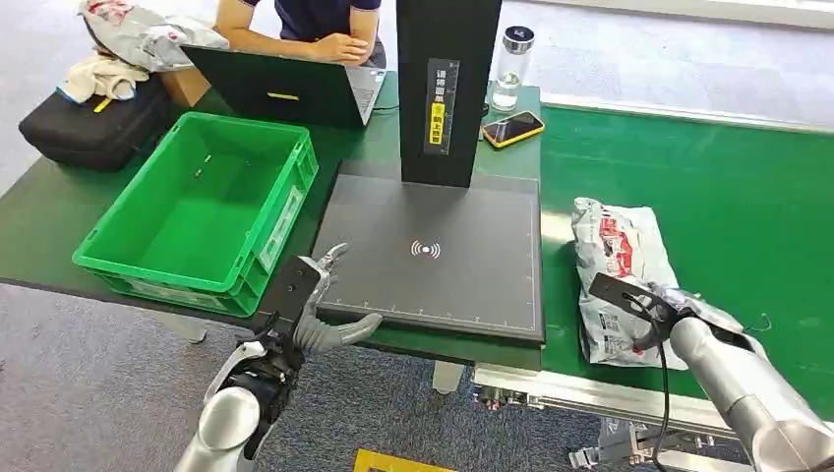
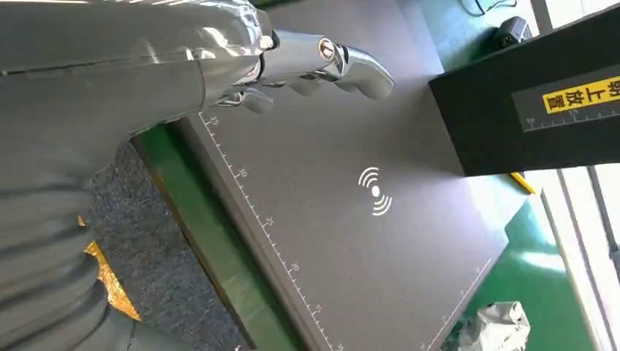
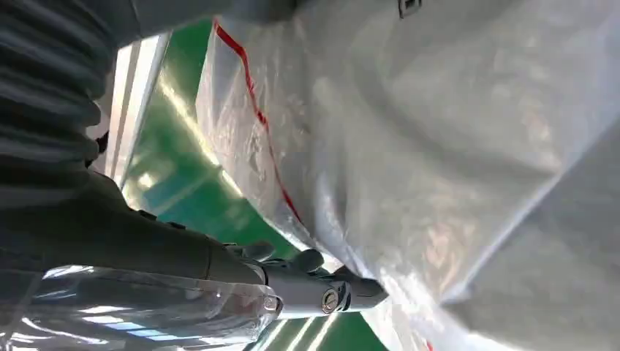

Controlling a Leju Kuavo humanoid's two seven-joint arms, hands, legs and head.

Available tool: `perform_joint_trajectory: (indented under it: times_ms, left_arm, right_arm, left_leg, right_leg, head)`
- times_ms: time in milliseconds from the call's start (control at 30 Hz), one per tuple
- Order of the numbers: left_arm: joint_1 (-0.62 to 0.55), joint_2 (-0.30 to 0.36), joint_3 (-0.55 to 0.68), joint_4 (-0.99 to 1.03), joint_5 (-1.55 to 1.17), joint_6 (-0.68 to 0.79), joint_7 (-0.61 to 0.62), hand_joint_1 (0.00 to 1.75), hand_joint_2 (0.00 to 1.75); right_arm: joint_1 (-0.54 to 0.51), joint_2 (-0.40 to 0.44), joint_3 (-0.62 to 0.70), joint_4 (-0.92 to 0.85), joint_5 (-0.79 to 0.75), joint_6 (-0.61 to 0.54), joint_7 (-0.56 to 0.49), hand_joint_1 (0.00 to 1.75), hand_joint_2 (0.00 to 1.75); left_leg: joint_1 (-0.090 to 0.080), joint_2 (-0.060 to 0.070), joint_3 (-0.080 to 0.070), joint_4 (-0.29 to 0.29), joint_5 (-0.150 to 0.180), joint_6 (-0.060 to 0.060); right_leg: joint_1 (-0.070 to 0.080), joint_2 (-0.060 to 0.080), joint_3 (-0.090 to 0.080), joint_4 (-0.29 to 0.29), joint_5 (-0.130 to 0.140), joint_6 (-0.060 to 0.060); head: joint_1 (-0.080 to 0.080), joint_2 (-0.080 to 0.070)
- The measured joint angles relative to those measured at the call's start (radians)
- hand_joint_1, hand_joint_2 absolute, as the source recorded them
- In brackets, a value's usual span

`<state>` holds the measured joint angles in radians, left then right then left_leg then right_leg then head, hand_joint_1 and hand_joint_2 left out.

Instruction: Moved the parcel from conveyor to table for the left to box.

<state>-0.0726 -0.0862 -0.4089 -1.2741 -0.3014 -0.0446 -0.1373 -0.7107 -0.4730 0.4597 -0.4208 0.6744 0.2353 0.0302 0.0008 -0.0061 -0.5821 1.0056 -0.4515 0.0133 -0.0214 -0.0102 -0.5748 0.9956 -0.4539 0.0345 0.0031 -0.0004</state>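
Nearest us, our right hand (image 1: 657,313) lies on the near end of the parcel (image 1: 618,265), which rests on the green conveyor (image 1: 747,226) just right of the dark scan pad (image 1: 433,256). In the right wrist view its fingers (image 3: 322,292) press against the crinkled plastic, but we cannot tell whether they have closed on a fold or only touch it.

The bag is soft and slick, so a shallow pinch may slip as we lift, or the film may stretch and tear if we take only a thin fold. Its loose far end will sag and could drag on the conveyor edge or catch the pad's rim on the way left. The black post (image 1: 447,88) stands at the far side of the pad, so a high swing could clip it.

Our left hand (image 1: 320,300) is released, fingers spread, over the pad's near-left corner, beside the green crate (image 1: 118,246).

The parcel is a white-grey poly mailer with red print, wrinkled, lying flat, lumpy in the middle.
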Motion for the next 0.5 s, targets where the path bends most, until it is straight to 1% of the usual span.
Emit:
perform_joint_trajectory:
  times_ms: [167,267,333,433,500]
  left_arm:
    - [-0.001,0.000,0.000,-0.008,-0.008,-0.008,-0.006,0.00,1.75]
    - [-0.001,0.000,0.000,-0.015,-0.012,-0.009,-0.008,0.00,1.75]
    - [0.001,0.000,0.000,-0.022,-0.018,-0.010,-0.008,0.00,1.75]
    - [0.006,0.000,0.000,-0.035,-0.023,-0.007,-0.006,0.00,1.75]
    - [0.010,0.000,0.000,-0.040,-0.027,-0.005,-0.006,0.00,1.75]
  right_arm:
    - [-0.010,-0.009,0.000,-0.025,-0.025,0.093,-0.005,1.75,1.75]
    - [-0.011,-0.025,0.000,-0.050,-0.050,0.122,-0.011,1.75,1.75]
    - [-0.011,-0.028,0.001,-0.065,-0.056,0.104,-0.012,1.75,1.75]
    - [-0.010,-0.024,0.006,-0.080,-0.059,0.030,-0.017,1.75,1.75]
    - [-0.010,-0.019,0.006,-0.086,-0.066,0.007,-0.025,1.75,1.75]
  left_leg:
    - [0.000,0.000,0.001,0.000,0.000,0.000]
    - [0.000,0.000,0.001,0.000,0.000,0.000]
    - [0.000,0.000,0.000,0.000,0.000,0.000]
    - [0.000,0.000,0.000,0.000,0.000,0.000]
    - [0.000,0.000,0.000,0.000,0.000,0.000]
  right_leg:
    - [0.000,0.000,0.000,0.000,0.000,0.000]
    - [0.000,0.000,0.001,0.000,0.000,0.000]
    - [0.000,0.000,0.001,0.000,0.000,0.000]
    - [0.000,0.000,0.000,0.000,0.000,0.000]
    - [0.000,0.000,0.000,0.000,0.000,0.000]
  head:
    - [0.000,0.000]
    - [0.000,0.000]
    - [0.000,0.000]
    - [0.000,0.000]
    - [0.000,0.000]
